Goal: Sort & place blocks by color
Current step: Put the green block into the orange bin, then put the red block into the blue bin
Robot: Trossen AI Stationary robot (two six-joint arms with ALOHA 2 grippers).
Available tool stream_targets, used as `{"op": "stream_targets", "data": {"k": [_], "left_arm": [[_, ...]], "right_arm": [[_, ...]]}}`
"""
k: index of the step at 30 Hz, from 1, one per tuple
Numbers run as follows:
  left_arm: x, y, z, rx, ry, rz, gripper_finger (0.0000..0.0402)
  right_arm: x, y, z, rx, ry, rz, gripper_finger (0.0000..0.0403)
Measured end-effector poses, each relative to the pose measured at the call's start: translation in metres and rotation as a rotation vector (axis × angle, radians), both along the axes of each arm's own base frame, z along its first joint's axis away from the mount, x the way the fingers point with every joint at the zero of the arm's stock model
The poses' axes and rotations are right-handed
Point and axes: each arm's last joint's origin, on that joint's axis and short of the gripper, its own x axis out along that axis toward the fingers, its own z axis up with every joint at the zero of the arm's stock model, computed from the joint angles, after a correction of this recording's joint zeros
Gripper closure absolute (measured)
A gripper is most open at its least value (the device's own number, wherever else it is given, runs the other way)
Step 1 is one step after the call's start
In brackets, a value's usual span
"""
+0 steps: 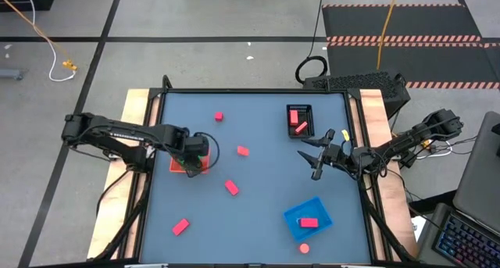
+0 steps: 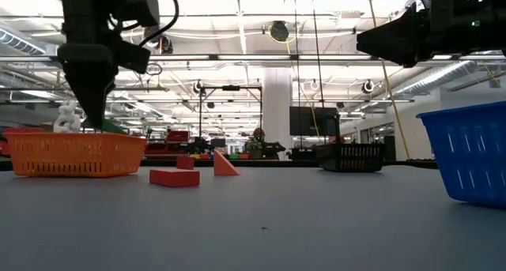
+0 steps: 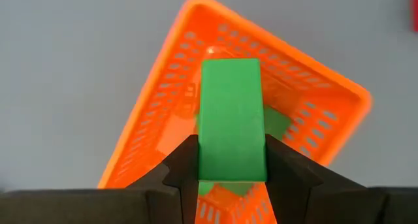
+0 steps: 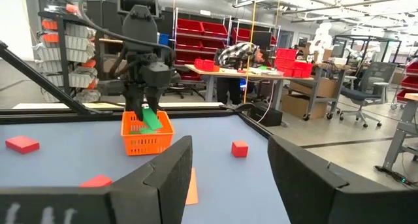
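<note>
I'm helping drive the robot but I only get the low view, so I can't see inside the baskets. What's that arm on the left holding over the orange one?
Observer: The left gripper is shut on a green block, right above the orange tray.
Operator: Is anything in that tray already?
Observer: Yes, the left wrist view shows another green piece lying inside it.
Operator: What's in the blue one?
Observer: From above, the blue tray holds one red block.
Operator: And the other arm?
Observer: The right gripper is open and empty, up in the air near the black tray.
</note>
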Motion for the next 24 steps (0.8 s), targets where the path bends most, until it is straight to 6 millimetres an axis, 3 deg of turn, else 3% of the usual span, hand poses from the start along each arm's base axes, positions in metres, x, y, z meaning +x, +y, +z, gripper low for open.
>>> {"op": "stream_targets", "data": {"k": [8,17,24], "left_arm": [[-0.0049,0.0074,-0.0035,0.009,0.03,0.183,0.0267],[-0.0055,0.005,-0.0037,-0.073,0.039,0.192,0.0163],[-0.0004,0.0047,-0.0031,-0.078,-0.011,0.152,0.0139]], "right_arm": [[0.0,0.0,-0.0003,-0.001,0.003,0.0,0.0206],[0.0001,0.0,-0.0007,-0.003,0.007,0.0,0.0206],[0.0001,0.0,-0.0007,-0.003,0.008,0.0,0.0206]]}}
